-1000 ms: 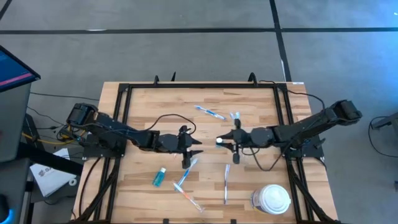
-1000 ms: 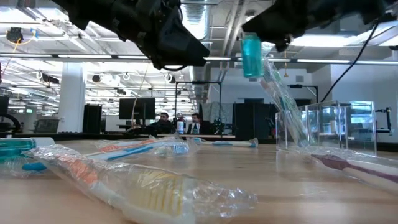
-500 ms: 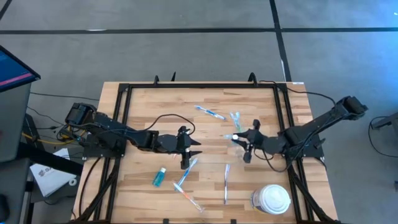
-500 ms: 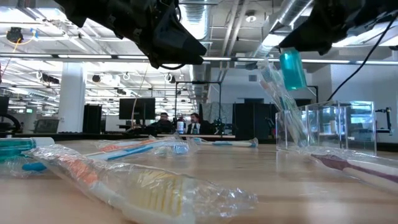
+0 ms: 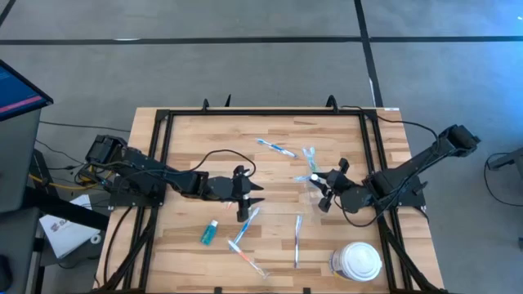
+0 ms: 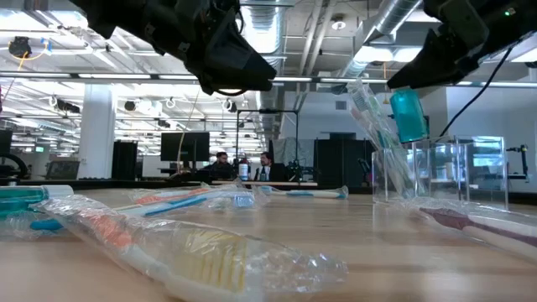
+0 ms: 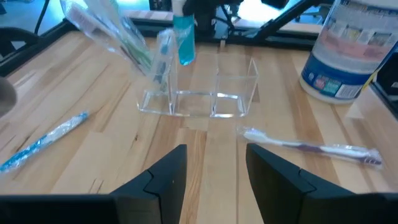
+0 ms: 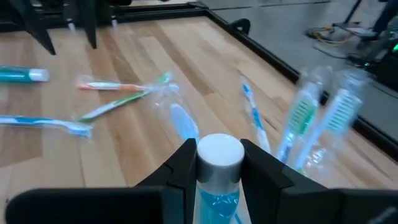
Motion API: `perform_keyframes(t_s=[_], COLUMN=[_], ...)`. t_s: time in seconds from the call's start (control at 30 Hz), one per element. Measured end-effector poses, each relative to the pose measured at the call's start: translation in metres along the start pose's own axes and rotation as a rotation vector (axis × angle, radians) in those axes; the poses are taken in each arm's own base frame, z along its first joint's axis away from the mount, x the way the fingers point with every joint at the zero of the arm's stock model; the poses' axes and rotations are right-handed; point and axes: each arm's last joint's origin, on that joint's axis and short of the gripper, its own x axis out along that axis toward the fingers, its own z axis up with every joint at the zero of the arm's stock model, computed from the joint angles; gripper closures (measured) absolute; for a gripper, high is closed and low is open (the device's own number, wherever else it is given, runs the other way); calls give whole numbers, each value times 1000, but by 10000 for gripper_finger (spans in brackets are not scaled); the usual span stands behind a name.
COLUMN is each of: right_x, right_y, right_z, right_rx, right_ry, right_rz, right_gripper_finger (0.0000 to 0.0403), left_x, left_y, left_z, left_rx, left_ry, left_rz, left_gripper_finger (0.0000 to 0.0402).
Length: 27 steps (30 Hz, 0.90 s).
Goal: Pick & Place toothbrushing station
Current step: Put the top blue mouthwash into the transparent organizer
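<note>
A clear plastic holder (image 7: 214, 93) with compartments stands on the table, right of centre. Three wrapped toothbrushes (image 7: 134, 43) lean in one end of it. My right gripper (image 8: 219, 163) is shut on a teal tube (image 6: 409, 113), which hangs in the air right beside those toothbrushes. My left gripper (image 7: 214, 168) hovers open above the table's middle (image 5: 245, 198), facing the holder, with nothing between its fingers. More wrapped toothbrushes (image 5: 276, 148) (image 5: 297, 241) (image 5: 245, 229) and another teal tube (image 5: 210, 233) lie flat on the wood. My right gripper pinches the teal tube between its two fingers at its white-capped end (image 8: 219, 155). The fingers (image 8: 261, 171) come from the table's right side, slanting a little down. The tube hangs below them, cap up, nearly upright and clear of the table and the holder.
A large white round lidded container (image 5: 357, 261) stands near the front right corner. A purple wrapped toothbrush (image 7: 311, 144) lies between it and the holder. Wrapped toothbrushes lie close to the low camera (image 6: 193, 252). Black frame rails (image 5: 163, 163) run along the table's sides.
My right gripper has carried the teal tube toward the table's right edge and slightly down, turning at the wrist as it went. The tube, before left of the leaning toothbrushes in the low view, now hangs on their right, above the holder. The fingers stay shut on it.
</note>
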Motion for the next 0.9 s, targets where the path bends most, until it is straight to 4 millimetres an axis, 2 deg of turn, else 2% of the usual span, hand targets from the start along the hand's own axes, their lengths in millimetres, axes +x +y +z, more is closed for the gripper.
perform_keyframes(t_s=[0.23,0.6,0.8,0.9], right_x=[-7,-14,-6,-7], right_y=[4,6,1,-3], right_z=[-9,-15,-43,-43], right_rx=[11,57,129,137], right_ry=[-15,-36,-76,-95], right_rz=[-48,-65,-31,-22], right_gripper_finger=[318,318,318,318], left_x=[0,-1,-1,-1], left_y=[4,4,4,4], left_z=[-10,-10,-10,-10], left_rx=[-8,-14,-13,-8], left_ry=[20,7,5,2], left_rz=[13,15,14,13], left_gripper_finger=[244,244,243,243])
